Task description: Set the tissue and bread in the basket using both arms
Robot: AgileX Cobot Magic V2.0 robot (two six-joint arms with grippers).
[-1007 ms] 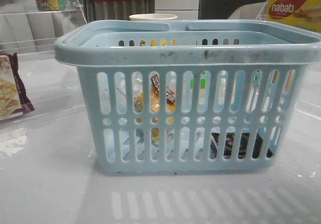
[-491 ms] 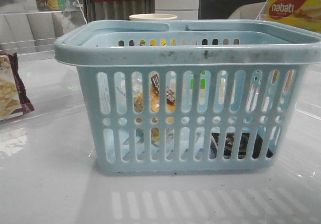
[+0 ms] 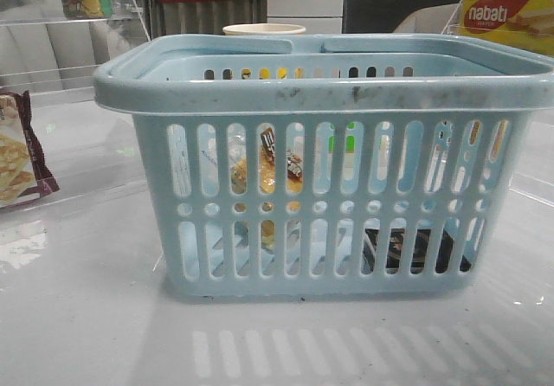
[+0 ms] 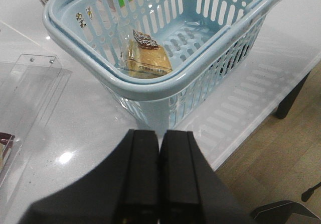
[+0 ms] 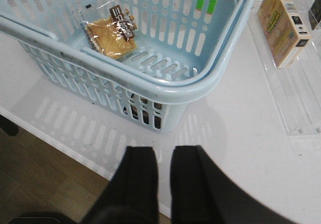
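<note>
The light blue basket [image 3: 320, 92] stands in the middle of the table. Through its slots I see the bread [image 3: 264, 171] leaning inside at the left, and the dark tissue [image 3: 407, 249] lying low on the basket floor at the right. The bread [image 4: 146, 58] lies against the basket's [image 4: 150, 81] inner wall in the left wrist view, and the right wrist view shows the bread [image 5: 111, 33] inside the basket [image 5: 190, 86] too. My left gripper [image 4: 159, 133] is shut and empty, back from a basket corner. My right gripper [image 5: 164, 151] hangs slightly open and empty over the table edge. Neither gripper shows in the front view.
A maroon-edged cracker packet [image 3: 17, 157] lies at the left, a yellow box [image 3: 506, 14] at the back right, a pale cup [image 3: 264, 29] behind the basket. Clear acrylic trays [image 4: 30, 98] flank the basket; a box [image 5: 283, 25] stands by one. The table edge [image 5: 75, 151] drops to wooden floor.
</note>
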